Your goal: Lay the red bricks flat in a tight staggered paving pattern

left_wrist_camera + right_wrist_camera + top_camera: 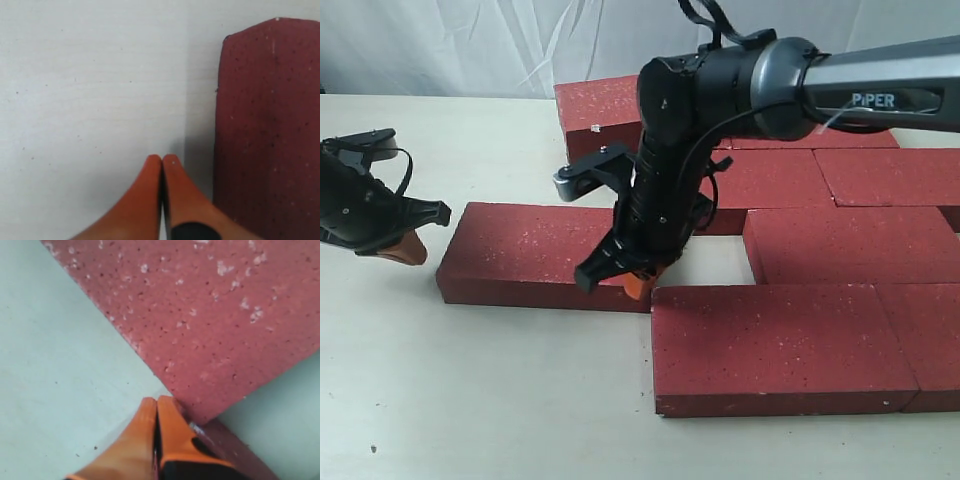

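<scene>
At the far left the left gripper [408,250] hangs low over the table [470,400], its orange fingers [150,200] pressed together with nothing between them; in the left wrist view the tips sit just beside the end of a loose brick [270,130], with a strip of bare table between. That loose brick [535,255] lies flat at the left of the red bricks [820,250], its long side running across the exterior view and a little askew to the others. At its right front corner the right gripper [638,287] reaches down from a black arm [720,90] marked PIPER. This gripper [156,402] is likewise closed and empty, its tips right at the brick's edge near the corner; whether they touch it cannot be told. To the right the other bricks lie flat in offset rows: a front brick [775,340] whose back left corner meets the loose brick, with another [930,340] tight against its right end, a brick [850,240] in the row behind, two more [770,175] [890,172] beyond that, and at least two at the back. A patch of bare table separates the loose brick's right end from the row beside it.
</scene>
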`<state>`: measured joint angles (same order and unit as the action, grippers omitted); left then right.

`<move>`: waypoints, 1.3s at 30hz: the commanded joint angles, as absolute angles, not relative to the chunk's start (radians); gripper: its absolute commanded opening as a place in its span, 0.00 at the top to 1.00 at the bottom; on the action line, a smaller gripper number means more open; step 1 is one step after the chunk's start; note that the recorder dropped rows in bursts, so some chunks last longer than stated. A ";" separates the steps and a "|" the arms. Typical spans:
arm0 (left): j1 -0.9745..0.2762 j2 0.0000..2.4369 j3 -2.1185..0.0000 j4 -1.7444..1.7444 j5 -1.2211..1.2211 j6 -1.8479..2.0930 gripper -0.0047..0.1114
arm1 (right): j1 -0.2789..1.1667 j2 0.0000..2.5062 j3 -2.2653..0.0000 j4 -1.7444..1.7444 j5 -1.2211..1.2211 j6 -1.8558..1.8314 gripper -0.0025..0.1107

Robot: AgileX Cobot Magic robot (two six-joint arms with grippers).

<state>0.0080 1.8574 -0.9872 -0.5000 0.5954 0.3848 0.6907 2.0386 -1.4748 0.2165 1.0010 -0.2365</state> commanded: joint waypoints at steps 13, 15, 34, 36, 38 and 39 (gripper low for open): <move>-0.060 1.914 -0.977 -0.564 0.574 0.409 0.96 | 0.687 1.852 -1.471 0.207 0.828 -0.154 0.98; -0.088 1.926 -0.977 -0.569 0.571 0.411 0.96 | 0.687 1.840 -1.471 0.207 0.824 -0.142 0.98; -0.157 1.930 -0.977 -0.652 0.683 0.432 0.96 | 0.687 1.829 -1.471 0.095 0.859 -0.043 0.98; -0.172 1.930 -0.977 -0.679 0.685 0.469 0.96 | 0.687 1.829 -1.471 0.095 0.848 -0.043 0.98; -0.184 1.930 -0.977 -0.682 0.674 0.474 0.96 | 0.687 1.829 -1.471 0.095 0.837 -0.043 0.98; -0.187 1.931 -0.977 -0.683 0.666 0.474 0.96 | 0.687 1.829 -1.471 0.095 0.834 -0.043 0.98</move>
